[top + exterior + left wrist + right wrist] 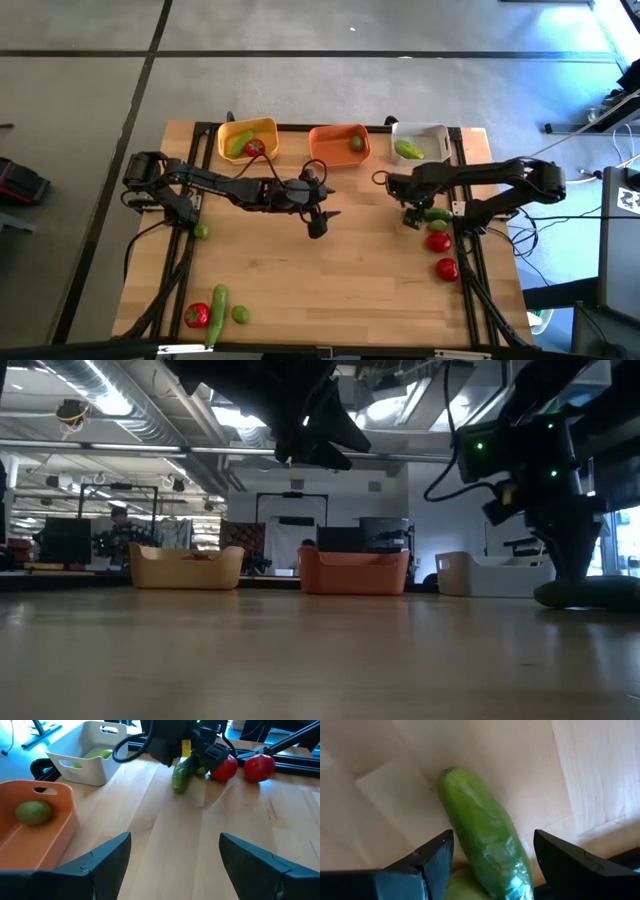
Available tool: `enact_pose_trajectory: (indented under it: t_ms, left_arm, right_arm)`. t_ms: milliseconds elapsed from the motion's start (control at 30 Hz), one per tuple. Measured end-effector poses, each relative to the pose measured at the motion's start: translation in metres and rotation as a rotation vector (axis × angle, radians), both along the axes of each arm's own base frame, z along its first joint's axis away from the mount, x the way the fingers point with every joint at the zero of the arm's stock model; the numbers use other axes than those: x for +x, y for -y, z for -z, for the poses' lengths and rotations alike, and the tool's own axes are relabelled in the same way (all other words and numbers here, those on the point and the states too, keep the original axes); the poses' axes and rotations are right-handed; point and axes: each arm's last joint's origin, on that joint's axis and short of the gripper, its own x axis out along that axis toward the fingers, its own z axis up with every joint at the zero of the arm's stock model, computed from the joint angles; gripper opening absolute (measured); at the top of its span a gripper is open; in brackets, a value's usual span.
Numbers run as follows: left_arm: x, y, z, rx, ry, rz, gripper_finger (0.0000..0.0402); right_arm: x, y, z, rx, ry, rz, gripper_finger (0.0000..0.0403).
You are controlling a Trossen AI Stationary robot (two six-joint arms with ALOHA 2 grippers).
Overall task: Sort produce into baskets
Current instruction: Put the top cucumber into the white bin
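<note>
My right gripper point(492, 852) is open and points down at the table's right side point(412, 215). Its fingers stand on either side of a green cucumber piece point(485, 835), which lies on the table point(437, 213) with a lime point(462, 887) beside it. My left gripper point(175, 850) is open and empty, held above the table's middle point(318, 222). The yellow basket point(247, 128) holds a tomato point(255, 148) and a green piece. The orange basket point(338, 152) holds a lime point(33, 813). The white basket point(420, 130) holds a green piece point(408, 150).
Two tomatoes point(438, 241) point(447, 268) lie just near of the right gripper. A lime point(201, 231) lies at the left. A tomato point(196, 315), a cucumber piece point(217, 302) and a lime point(240, 314) lie at the near left corner. Bare wood lies in the middle.
</note>
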Motion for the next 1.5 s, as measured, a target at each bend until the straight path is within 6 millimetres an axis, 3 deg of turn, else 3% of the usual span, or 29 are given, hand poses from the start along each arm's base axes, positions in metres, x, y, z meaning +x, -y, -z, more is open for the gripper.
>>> enact_pose_trajectory:
  t_ms: [467, 800, 933, 1133, 1500]
  left_arm:
    - [0.000, 0.001, 0.000, 0.004, -0.001, 0.004, 0.0299]
    - [0.000, 0.001, 0.000, 0.004, -0.001, 0.004, 0.0299]
    - [0.000, 0.001, 0.000, 0.004, -0.001, 0.004, 0.0299]
    - [0.000, 0.001, 0.000, 0.004, -0.001, 0.004, 0.0299]
    - [0.000, 0.003, 0.000, 0.004, -0.003, 0.009, 0.0299]
  right_arm:
    - [0.013, 0.004, 0.026, -0.004, -0.083, -0.052, 0.0258]
    - [0.013, 0.005, 0.026, -0.032, -0.099, -0.078, 0.0128]
    - [0.012, 0.006, 0.023, -0.072, -0.119, -0.099, 0.0108]
    - [0.010, 0.008, -0.004, -0.151, -0.068, -0.119, 0.0111]
    - [0.002, 0.009, -0.080, -0.354, 0.221, -0.092, 0.0112]
